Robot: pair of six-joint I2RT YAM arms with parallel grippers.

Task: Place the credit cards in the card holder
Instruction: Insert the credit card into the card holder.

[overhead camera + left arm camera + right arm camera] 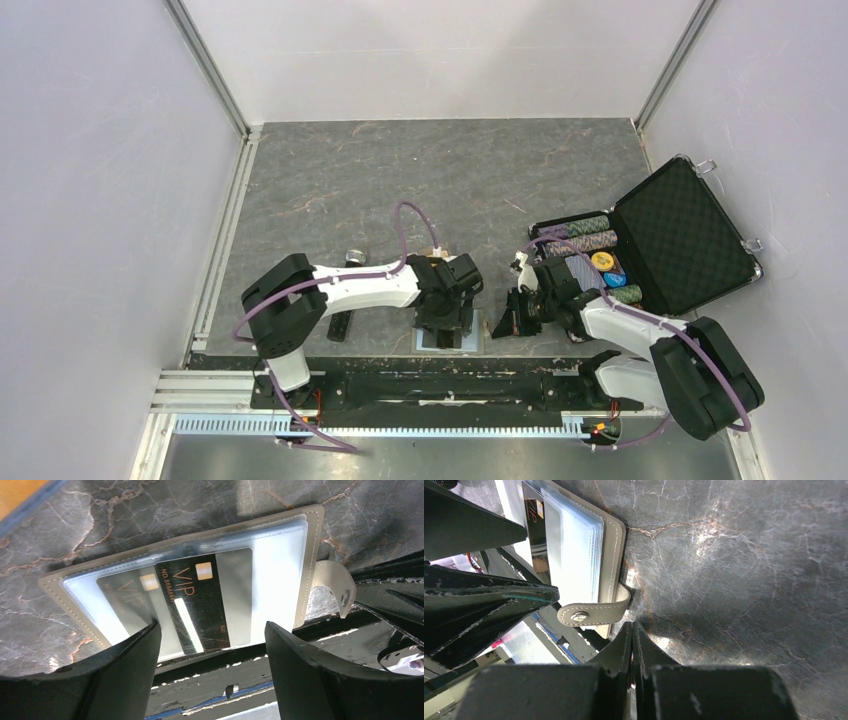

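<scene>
The card holder (pixel 312 555) lies open near the table's front edge, grey-tan rim around clear pale sleeves, its tab (pixel 340 587) at the right. A black credit card (pixel 200 600) marked VIP lies in its sleeves. A fainter VIP print (pixel 131 596) shows to its left under the plastic. My left gripper (pixel 211 627) hovers open just above the holder, with nothing between its fingers (pixel 125 675). My right gripper (pixel 631 626) is shut and empty, its tips just below the tab (pixel 594 612) beside the holder (pixel 616 545). An orange flat edge (pixel 20 492) is cut off by the frame.
An open black chip case (pixel 680 235) with striped poker chips (pixel 585 240) stands at the right, behind the right arm. A long black bar (pixel 340 328) lies left of the left gripper (pixel 445 318). Black rails (pixel 440 385) run along the table's near edge.
</scene>
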